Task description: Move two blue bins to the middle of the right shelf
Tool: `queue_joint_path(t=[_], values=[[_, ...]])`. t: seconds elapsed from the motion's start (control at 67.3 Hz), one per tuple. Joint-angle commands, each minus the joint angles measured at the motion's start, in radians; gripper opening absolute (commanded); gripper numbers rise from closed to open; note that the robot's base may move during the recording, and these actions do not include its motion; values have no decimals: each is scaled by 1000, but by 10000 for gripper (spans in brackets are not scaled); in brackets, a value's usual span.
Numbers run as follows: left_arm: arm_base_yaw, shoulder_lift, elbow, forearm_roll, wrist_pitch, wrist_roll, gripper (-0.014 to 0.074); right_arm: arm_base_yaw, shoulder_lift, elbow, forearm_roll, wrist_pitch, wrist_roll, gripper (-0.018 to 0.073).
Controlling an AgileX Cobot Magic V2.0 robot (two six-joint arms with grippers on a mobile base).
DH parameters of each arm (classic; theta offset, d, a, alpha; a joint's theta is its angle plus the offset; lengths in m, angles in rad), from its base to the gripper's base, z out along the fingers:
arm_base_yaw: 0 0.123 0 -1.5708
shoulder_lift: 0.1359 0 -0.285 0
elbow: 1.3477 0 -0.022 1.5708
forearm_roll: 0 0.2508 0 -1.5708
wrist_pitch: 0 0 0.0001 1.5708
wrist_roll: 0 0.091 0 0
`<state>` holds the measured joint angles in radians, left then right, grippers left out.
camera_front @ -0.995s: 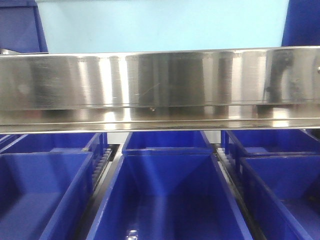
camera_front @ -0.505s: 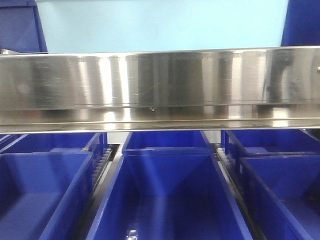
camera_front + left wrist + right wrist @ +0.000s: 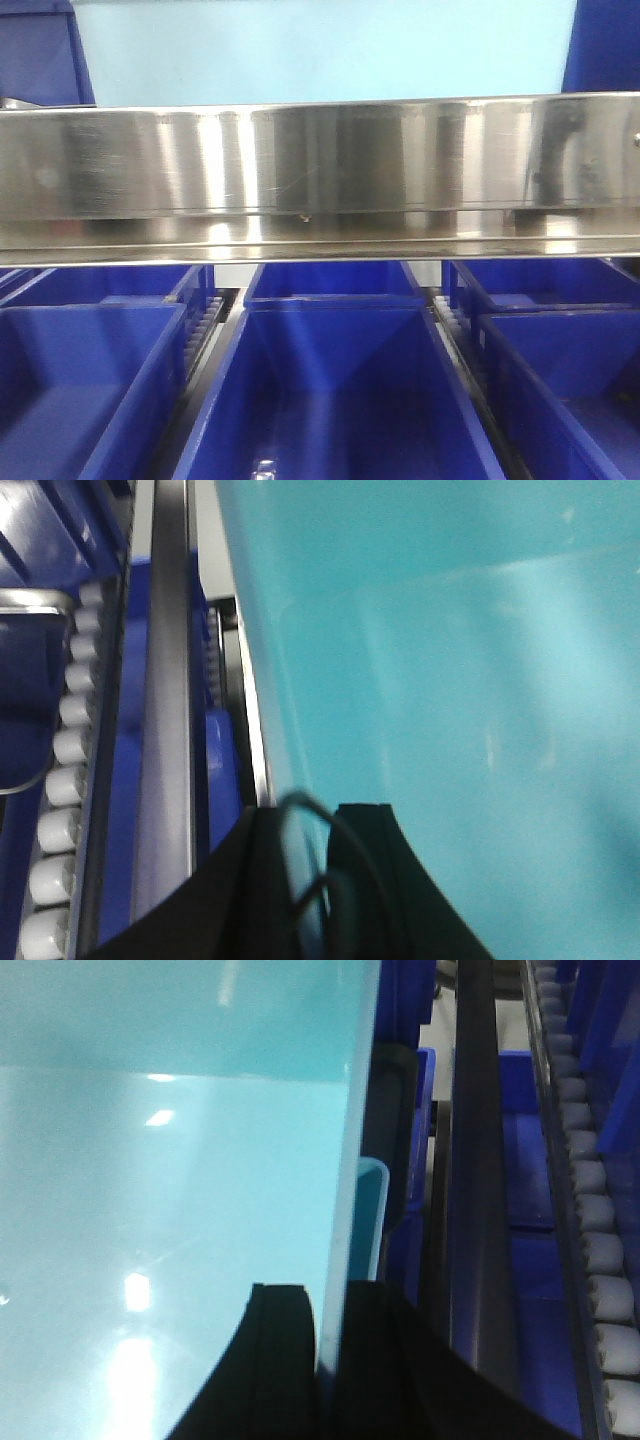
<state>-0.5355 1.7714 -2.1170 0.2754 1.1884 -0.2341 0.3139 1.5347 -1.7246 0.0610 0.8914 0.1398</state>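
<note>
A pale light-blue bin (image 3: 320, 50) fills the top of the front view, above a steel shelf rail (image 3: 320, 175). In the left wrist view my left gripper (image 3: 308, 825) is shut on the bin's left wall (image 3: 440, 680), one finger inside and one outside. In the right wrist view my right gripper (image 3: 328, 1305) is shut on the same bin's right wall (image 3: 345, 1210), with the bin's inside (image 3: 160, 1180) to its left. Only one pale bin shows; I cannot tell whether a second is nested in it.
Dark royal-blue bins (image 3: 330, 390) stand in rows on the level below the rail, and more flank the pale bin at both upper corners (image 3: 35, 50). White roller tracks run beside the bins (image 3: 60, 780) (image 3: 600, 1250). Grey shelf posts stand close to both grippers (image 3: 480, 1180).
</note>
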Motion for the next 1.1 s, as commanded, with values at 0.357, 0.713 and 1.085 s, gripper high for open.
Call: queue_joint_path(t=[0.357, 0.713, 1.085], values=[[-5, 23, -8, -7, 33, 20, 359, -3, -10, -13, -5, 68, -18, 411], [-5, -71, 16, -3, 33, 20, 590, -3, -18, -46, -5, 253, -18, 505], [-5, -107, 198, -25, 33, -10, 590, -3, -18, 82, 21, 196, -18, 486]])
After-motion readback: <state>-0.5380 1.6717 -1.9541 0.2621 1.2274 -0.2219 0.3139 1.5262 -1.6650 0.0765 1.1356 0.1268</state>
